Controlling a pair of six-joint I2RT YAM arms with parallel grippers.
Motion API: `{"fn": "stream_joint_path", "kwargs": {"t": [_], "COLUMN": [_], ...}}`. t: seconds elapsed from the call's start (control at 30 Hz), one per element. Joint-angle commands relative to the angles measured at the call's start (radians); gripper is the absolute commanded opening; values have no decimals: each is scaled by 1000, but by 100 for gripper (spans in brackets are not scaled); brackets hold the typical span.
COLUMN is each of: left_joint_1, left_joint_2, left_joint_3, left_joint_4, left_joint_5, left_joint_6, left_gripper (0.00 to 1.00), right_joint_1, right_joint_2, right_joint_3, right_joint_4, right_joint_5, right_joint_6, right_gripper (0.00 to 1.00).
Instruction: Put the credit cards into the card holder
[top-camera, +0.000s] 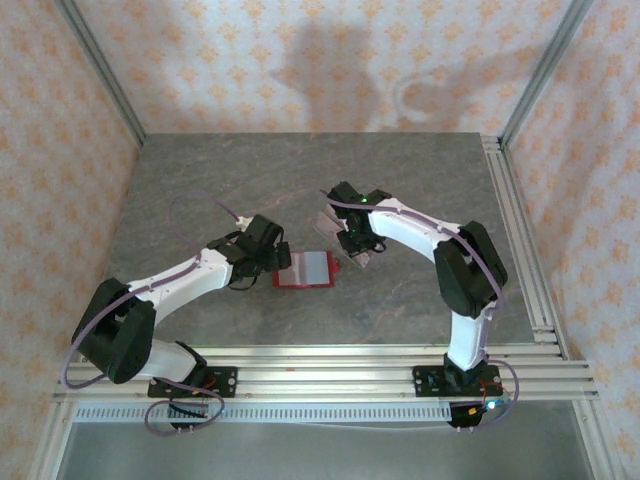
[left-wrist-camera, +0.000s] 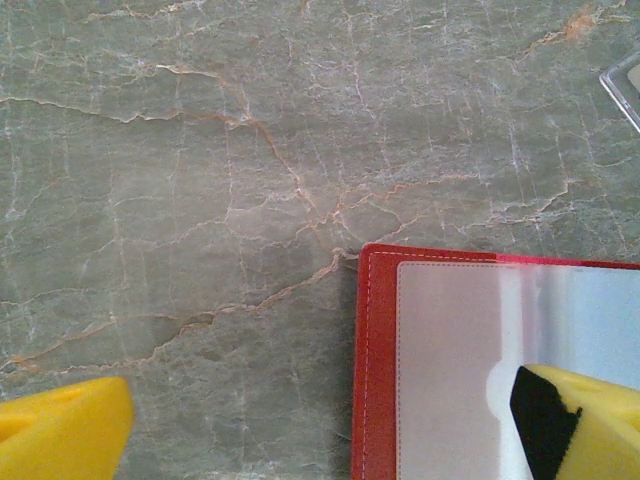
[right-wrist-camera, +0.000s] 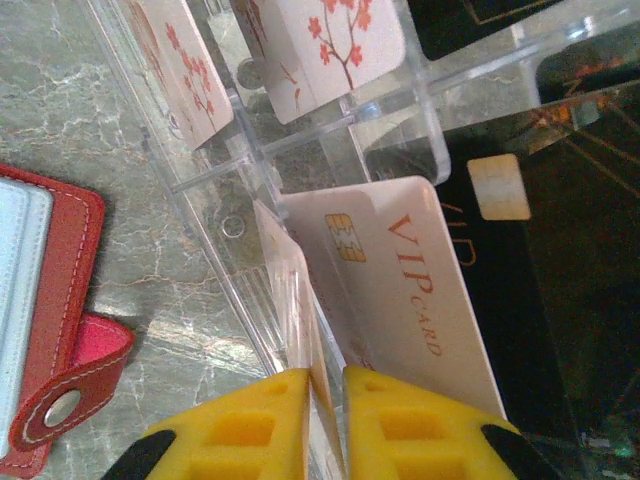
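The card holder (top-camera: 308, 268) lies open on the stone table, red with a pale inside. My left gripper (top-camera: 275, 258) is open over its left edge; in the left wrist view one yellow finger (left-wrist-camera: 580, 425) hangs above the pale pocket (left-wrist-camera: 450, 360) and the other (left-wrist-camera: 60, 435) above bare table. My right gripper (right-wrist-camera: 325, 400) is partly open around a thin pale pinkish credit card (right-wrist-camera: 298, 290), seen edge-on and standing in the clear rack (right-wrist-camera: 240, 150). A second credit card (right-wrist-camera: 400, 280), marked VIP CARD, leans right beside it. The card holder's snap tab (right-wrist-camera: 70, 390) shows at its right edge.
The clear plastic rack (top-camera: 358, 262) stands just right of the card holder. It also holds blossom-printed cards (right-wrist-camera: 330, 45) and black cards (right-wrist-camera: 560, 230). A corner of the rack (left-wrist-camera: 625, 85) shows in the left wrist view. Aluminium rails (top-camera: 520, 240) edge the table at right and front.
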Motion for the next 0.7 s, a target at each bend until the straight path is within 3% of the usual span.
{"fn": "stream_joint_path", "kwargs": {"t": [0.0, 0.33, 0.5, 0.57, 0.67], "left_joint_1": [9, 9, 8, 8, 9], "left_joint_2": [0, 6, 6, 6, 6], "left_joint_3": [9, 13, 12, 12, 14], "left_joint_4": [-11, -9, -9, -9, -10], "left_joint_5": [-21, -13, -13, -11, -12], "left_joint_6": [-12, -10, -10, -10, -10], "left_gripper": [99, 99, 99, 99, 99], "right_joint_1": [-1, -4, -9, -9, -11], "right_joint_2": [-32, -31, -30, -26, -17], "right_joint_3": [14, 9, 4, 6, 2], "right_joint_4": [-35, -35, -33, -35, -35], "right_joint_5": [22, -14, -42, -42, -38], "right_joint_6": [-4, -10, -9, -10, -11], "right_gripper": [14, 0, 0, 7, 8]}}
